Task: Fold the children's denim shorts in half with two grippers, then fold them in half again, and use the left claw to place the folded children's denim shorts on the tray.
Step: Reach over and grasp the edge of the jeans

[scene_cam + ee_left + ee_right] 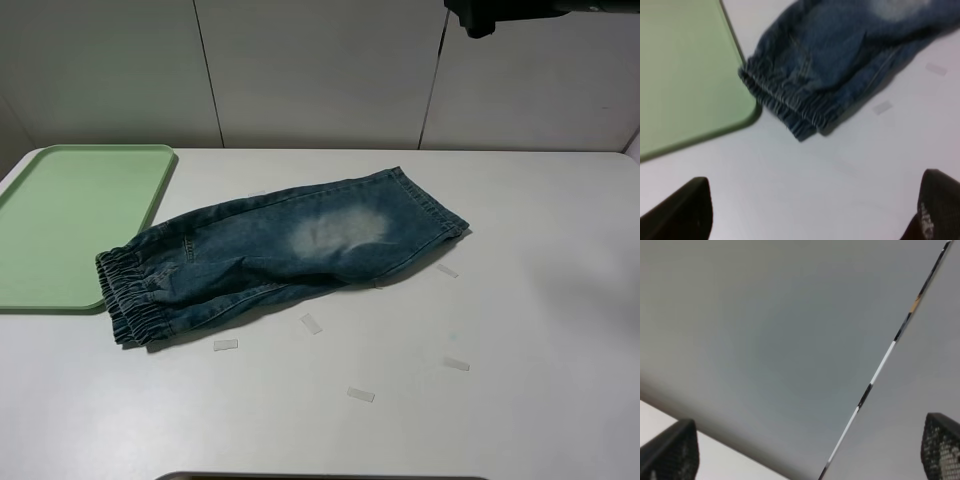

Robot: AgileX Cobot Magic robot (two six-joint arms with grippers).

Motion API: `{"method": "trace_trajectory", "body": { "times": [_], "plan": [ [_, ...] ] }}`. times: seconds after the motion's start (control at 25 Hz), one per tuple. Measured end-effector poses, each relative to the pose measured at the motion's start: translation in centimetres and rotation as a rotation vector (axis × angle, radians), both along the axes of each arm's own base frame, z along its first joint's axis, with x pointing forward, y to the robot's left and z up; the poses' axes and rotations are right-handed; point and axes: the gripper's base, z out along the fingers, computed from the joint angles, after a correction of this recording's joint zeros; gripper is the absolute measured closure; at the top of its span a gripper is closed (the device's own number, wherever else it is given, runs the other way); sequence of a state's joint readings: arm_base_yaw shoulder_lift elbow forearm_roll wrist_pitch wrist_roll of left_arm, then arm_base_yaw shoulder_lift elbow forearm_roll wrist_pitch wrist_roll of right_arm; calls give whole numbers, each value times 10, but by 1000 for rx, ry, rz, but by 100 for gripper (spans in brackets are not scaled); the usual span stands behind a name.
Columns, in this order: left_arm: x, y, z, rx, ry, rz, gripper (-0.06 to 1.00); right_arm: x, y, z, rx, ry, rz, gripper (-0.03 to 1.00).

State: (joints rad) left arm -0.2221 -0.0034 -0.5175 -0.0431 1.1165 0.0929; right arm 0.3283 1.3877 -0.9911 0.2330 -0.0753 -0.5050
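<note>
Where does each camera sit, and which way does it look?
Exterior high: mounted high, looks down on table, denim shorts and tray; a dark part, perhaps an arm, shows.
Left wrist: on the left arm, faces the shorts' waistband and a tray corner; the open left claw shows.
Right wrist: on the right arm, faces pale wall panels; the open right claw shows.
Shared: the first two show shorts and tray.

White table (pixel 520 300) with a pale green tray (pixel 60 220) at its far left corner, denim shorts (pixel 290 245) just beside it, and small clear strips (pixel 360 394) scattered nearer the front edge.
</note>
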Motion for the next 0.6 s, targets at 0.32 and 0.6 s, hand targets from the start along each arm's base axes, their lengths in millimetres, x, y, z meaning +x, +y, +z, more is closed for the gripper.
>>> {"method": "trace_trajectory", "body": {
  "times": [0.32,0.6],
  "plan": [
    [5,-1,-3,-13,-18,13,13,-1,1,-3,-9,39,9,30],
    [6,3,-3,-26,-12,79,4,-3,1,-9,33,114,4,30]
  ]
}}
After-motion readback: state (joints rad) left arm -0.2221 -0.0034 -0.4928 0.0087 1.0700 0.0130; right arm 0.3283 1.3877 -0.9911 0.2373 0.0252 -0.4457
